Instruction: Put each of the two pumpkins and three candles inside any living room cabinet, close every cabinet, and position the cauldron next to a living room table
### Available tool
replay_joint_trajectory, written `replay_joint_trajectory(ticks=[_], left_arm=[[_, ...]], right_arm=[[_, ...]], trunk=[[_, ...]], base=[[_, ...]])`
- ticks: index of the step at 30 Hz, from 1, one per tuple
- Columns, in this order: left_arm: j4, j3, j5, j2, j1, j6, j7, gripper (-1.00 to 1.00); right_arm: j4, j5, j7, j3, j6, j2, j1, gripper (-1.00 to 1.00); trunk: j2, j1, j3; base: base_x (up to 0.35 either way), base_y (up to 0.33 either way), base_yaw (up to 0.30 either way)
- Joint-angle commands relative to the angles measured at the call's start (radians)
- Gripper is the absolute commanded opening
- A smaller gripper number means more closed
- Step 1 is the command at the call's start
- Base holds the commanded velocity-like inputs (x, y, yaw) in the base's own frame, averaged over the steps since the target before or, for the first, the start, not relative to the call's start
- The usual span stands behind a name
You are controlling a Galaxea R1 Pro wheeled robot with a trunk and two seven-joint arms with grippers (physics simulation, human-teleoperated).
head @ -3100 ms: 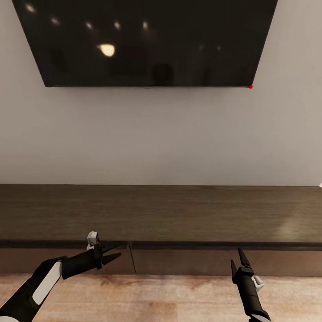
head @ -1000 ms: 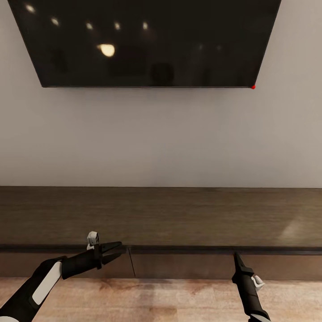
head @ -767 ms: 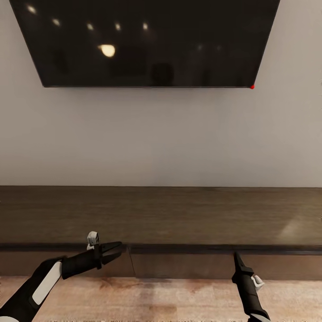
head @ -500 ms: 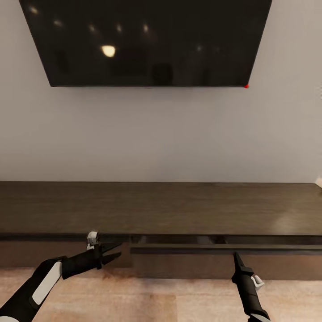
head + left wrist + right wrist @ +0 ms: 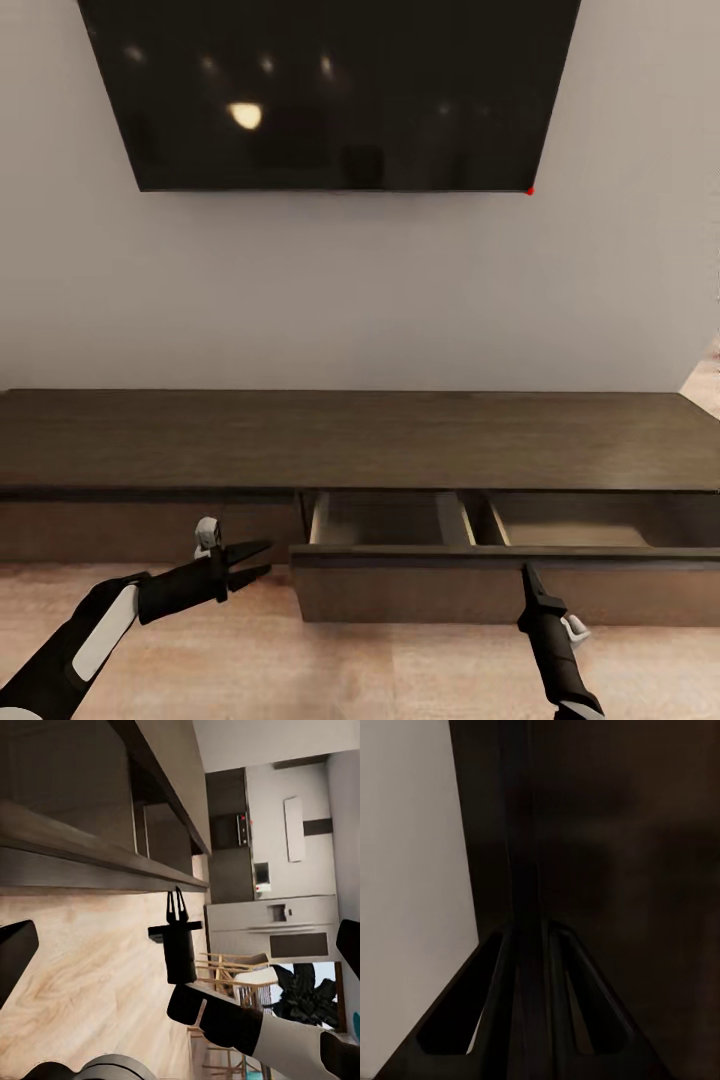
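Beneath the wall-mounted television, the cabinet drawer has slid open on the right gripper, jaws pinched narrow on its front, left gripper jaws apart, ready for pumpkins.

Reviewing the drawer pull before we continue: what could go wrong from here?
1. The right tool, shut on the front edge of the long dark-brown wood cabinet's pulled-out drawer, may slip off the thin lip if pulled further.
2. The open left tool sits beside the drawer's corner and may get bumped.
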Motion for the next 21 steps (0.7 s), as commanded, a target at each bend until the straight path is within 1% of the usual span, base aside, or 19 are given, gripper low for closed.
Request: replay_joint_trajectory(ticks=[1, 9, 19, 21], left_arm=[[0.000, -0.003, 0.005, 0.001, -0.001, 0.005, 0.000, 1.00], [0.000, -0.003, 0.005, 0.001, -0.001, 0.005, 0.000, 1.00], [-0.001, -0.002, 0.005, 0.001, 0.000, 0.005, 0.000, 1.00], [-0.001, -0.001, 0.005, 0.001, 0.001, 0.005, 0.000, 1.00]], right_arm=[[0.008, -0.014, 0.000, 0.008, 0.010, -0.001, 0.000, -1.00], [0.008, -0.014, 0.000, 0.008, 0.010, 0.000, 0.000, -1.00], [0.008, -0.014, 0.000, 0.008, 0.010, -0.001, 0.000, -1.00], [0.008, -0.014, 0.000, 0.008, 0.010, -0.001, 0.000, -1.00]], trunk=[[0.000, 0.000, -0.001], [0.000, 0.000, -0.001], [0.000, 0.000, -0.001], [0.000, 0.000, -0.001]], base=[[-0.239, 0.000, 0.000], [-0.228, 0.000, 0.000], [-0.029, 0.000, 0.000], [-0.132, 0.000, 0.000]])
